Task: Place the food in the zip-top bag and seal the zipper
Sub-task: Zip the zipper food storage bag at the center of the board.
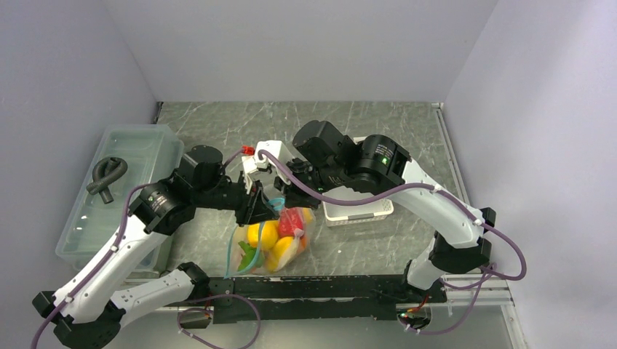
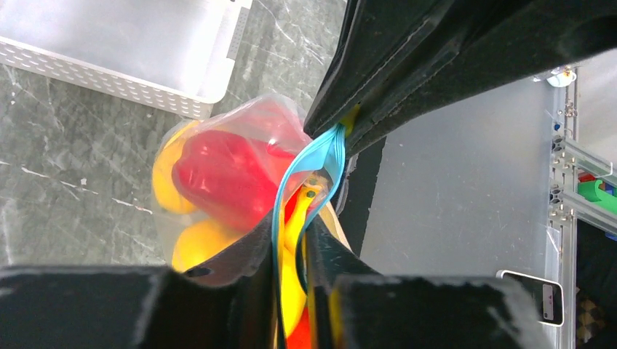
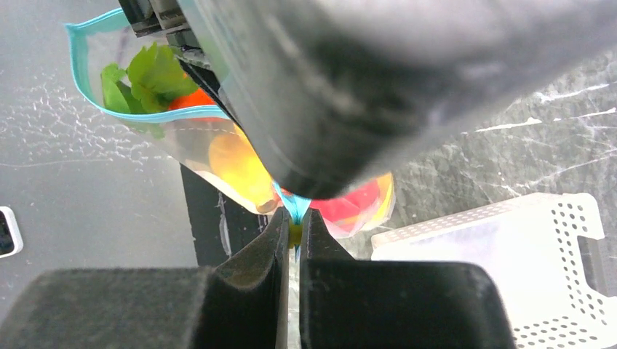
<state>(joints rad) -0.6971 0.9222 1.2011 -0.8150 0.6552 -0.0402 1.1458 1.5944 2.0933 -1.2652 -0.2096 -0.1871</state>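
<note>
The clear zip-top bag (image 1: 273,243) hangs between my two grippers near the table's front edge. It holds the food: a red pepper (image 1: 291,222), yellow fruits (image 1: 262,234) and a green leafy piece (image 1: 247,254). My left gripper (image 1: 256,207) is shut on the bag's mouth. In the left wrist view (image 2: 291,240) the teal-blue zipper (image 2: 320,156) runs between its fingers, with the pepper (image 2: 218,174) behind. My right gripper (image 1: 280,195) is shut on the zipper right beside it. In the right wrist view (image 3: 295,218) it pinches the strip at a small yellow piece. The leafy piece (image 3: 145,73) and an orange piece (image 3: 193,100) show through the bag.
A white perforated basket (image 1: 360,211) stands just right of the bag, under the right arm; it also shows in the right wrist view (image 3: 509,254). A translucent lidded bin (image 1: 124,189) with a black hose (image 1: 108,176) on it is at the left. A black rail (image 1: 313,287) lines the front edge.
</note>
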